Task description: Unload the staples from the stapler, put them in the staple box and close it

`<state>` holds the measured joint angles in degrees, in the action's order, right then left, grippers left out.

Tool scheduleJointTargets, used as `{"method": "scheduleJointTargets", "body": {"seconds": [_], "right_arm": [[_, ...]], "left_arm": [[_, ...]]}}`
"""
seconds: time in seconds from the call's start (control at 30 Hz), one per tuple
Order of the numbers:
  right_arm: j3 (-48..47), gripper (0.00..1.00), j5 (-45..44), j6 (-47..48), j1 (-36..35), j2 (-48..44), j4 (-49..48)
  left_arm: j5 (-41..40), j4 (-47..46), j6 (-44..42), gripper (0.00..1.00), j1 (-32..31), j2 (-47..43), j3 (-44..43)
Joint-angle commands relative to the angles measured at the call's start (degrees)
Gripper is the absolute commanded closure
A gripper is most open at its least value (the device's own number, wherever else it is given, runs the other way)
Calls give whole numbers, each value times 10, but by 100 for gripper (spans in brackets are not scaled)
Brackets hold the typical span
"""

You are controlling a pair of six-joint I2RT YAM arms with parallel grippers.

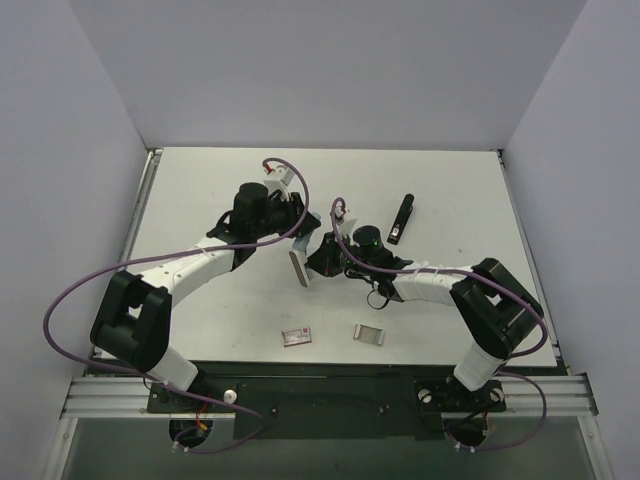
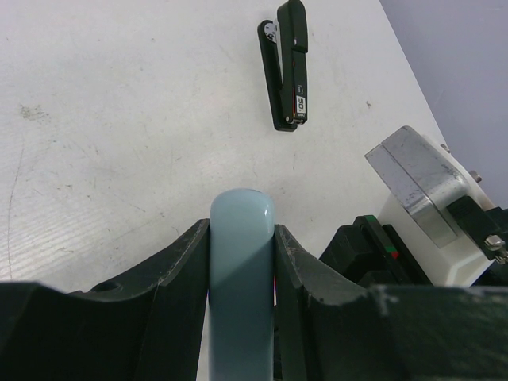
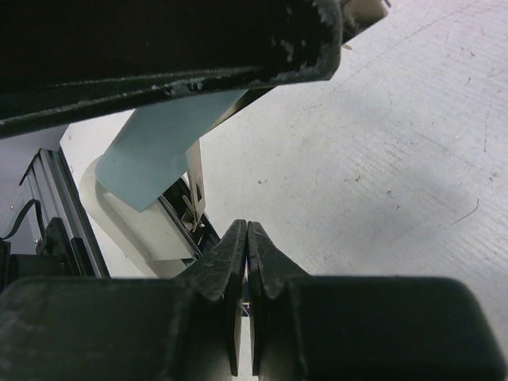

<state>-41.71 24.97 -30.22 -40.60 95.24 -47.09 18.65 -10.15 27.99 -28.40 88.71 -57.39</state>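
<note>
The left hand (image 2: pixel 242 244) is clenched on the pale blue stapler (image 2: pixel 242 210) near the middle of the bench (image 1: pixel 200 190); much of its body and its pale base show past the fingers. At the stapler's 3 o'clock, the right hand (image 3: pixel 248 236) is pressed shut on nothing visible, and whether it touches the stapler cannot be told. A black stapler (image 1: pixel 401 218) lies apart at 2 o'clock.

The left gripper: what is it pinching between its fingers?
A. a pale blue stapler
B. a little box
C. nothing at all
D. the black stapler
A: in the left wrist view the left gripper presses on both sides of the pale blue stapler, while the black stapler lies apart on the table.
</note>
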Motion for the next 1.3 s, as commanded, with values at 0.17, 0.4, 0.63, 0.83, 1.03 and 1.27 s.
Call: {"method": "scheduleJointTargets", "body": {"seconds": [0.17, 0.4, 0.63, 0.83, 1.03, 1.27], "right_arm": [[-28, 100, 7, 6, -8, -20, -26], [-34, 100, 17, 4, -3, -24, -34], [-28, 100, 22, -5, 0, -31, -46], [-12, 100, 53, -60, 11, -22, -103], [-6, 100, 84, -148, 27, 27, -223], [-12, 100, 94, -168, 29, 54, -251]], "left_arm": [[0, -48, -5, 100, -10, -6, -9], [-10, -33, -14, 100, -18, -5, -10], [-17, -29, -15, 100, -21, 1, -14], [-33, 21, -43, 100, -26, 32, -73], [-48, 63, -65, 100, -31, 67, -117], [-70, 76, -79, 100, -46, 81, -117]]}}
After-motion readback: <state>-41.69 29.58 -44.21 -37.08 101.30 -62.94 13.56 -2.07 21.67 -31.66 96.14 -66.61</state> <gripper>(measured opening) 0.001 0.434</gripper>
